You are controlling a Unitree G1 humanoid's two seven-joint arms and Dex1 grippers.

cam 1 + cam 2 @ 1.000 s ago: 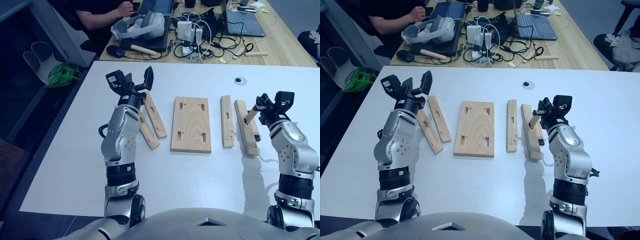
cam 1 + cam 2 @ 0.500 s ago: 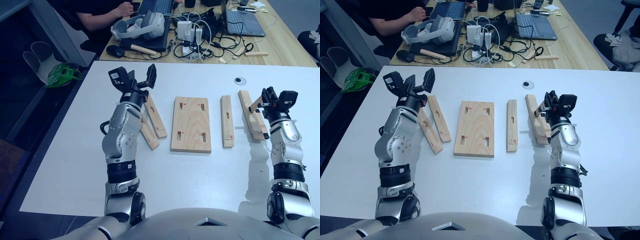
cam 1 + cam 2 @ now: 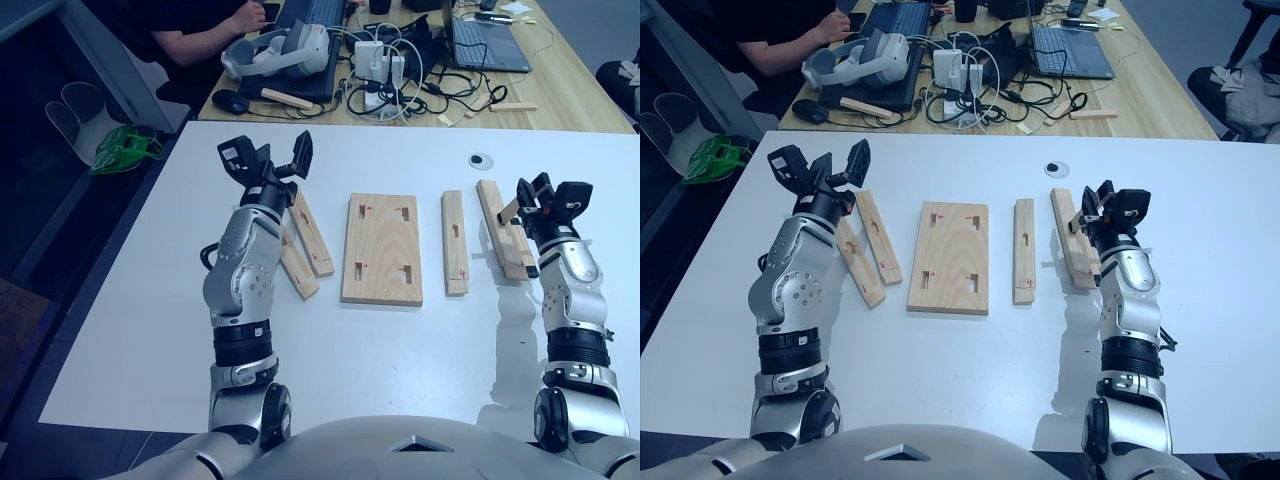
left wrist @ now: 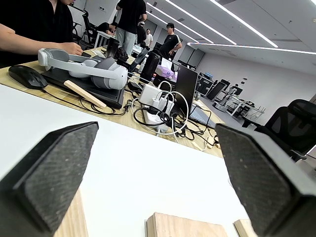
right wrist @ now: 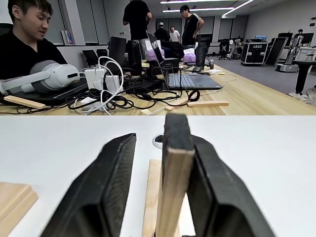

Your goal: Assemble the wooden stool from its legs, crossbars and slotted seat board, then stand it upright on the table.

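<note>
The slotted seat board (image 3: 381, 248) lies flat mid-table. Two wooden legs (image 3: 310, 230) (image 3: 295, 262) lie to its left, partly under my left arm. Another leg (image 3: 455, 256) lies just right of the board, and a fourth leg (image 3: 503, 240) is farther right. My left gripper (image 3: 265, 160) (image 4: 157, 131) is raised over the far ends of the left legs, open wide and empty. My right gripper (image 3: 532, 205) sits over the fourth leg. A short crossbar (image 5: 175, 182) (image 3: 508, 208) stands between its fingers, touching one finger with a gap to the other.
A small round cap (image 3: 482, 160) lies on the white table (image 3: 400, 340) beyond the right legs. A wooden desk (image 3: 560, 100) with laptops, a headset, cables and loose wood pieces adjoins the far edge. The table's near half is bare.
My right gripper swung outward and away with the crossbar, and the fourth leg shifted with it toward the far side. The left gripper turned slightly.
</note>
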